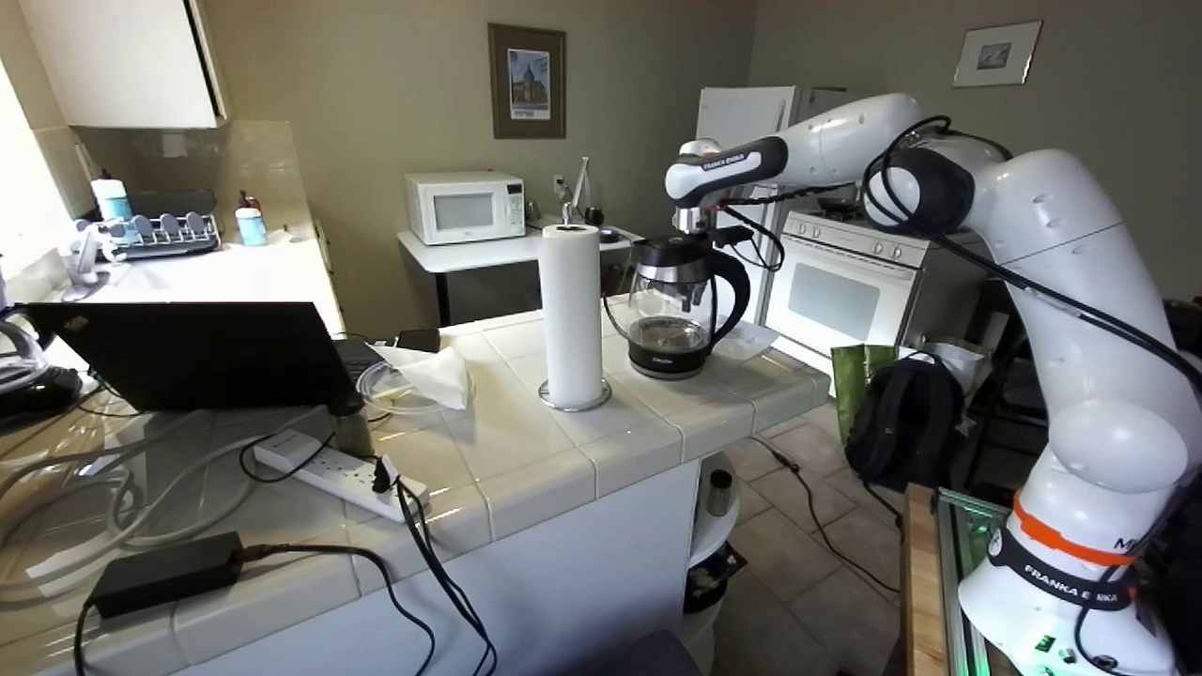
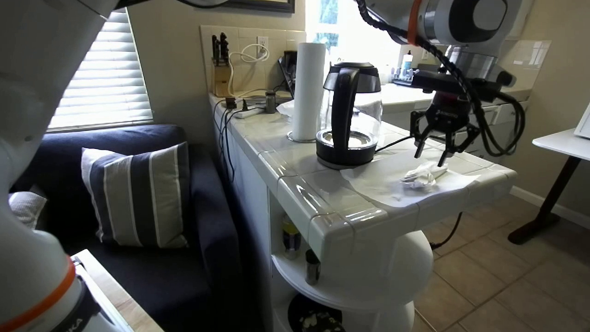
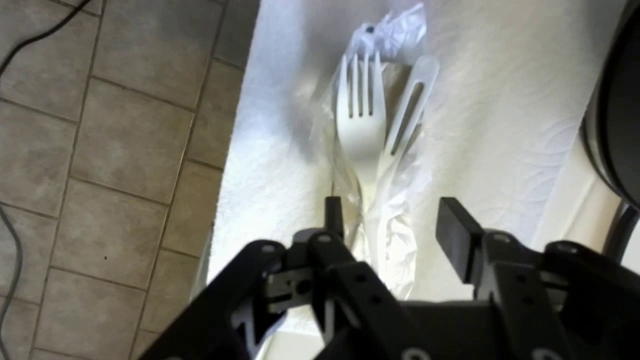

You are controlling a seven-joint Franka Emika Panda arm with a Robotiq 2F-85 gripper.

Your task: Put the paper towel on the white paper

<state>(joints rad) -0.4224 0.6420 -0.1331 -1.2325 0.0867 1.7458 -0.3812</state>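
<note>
Though its texture's unclear, the paper towel roll [image 1: 573, 314] stands upright — white.

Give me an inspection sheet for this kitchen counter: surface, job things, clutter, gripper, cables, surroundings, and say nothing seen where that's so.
Surface: tiled counter, light and glossy.
Job's things: paper towel roll, standing upright; white sheet near the counter's end, apart from the roll.
Clutter: wrapped white cutlery on the sheet; kettle, laptop and power adapter on the counter.
Gripper: open, above the cutlery; nothing seen in its grip.
Cables: black cords from the power strip hang over the counter's edge.
Surroundings: microwave, stove, and a backpack on the floor.
</note>
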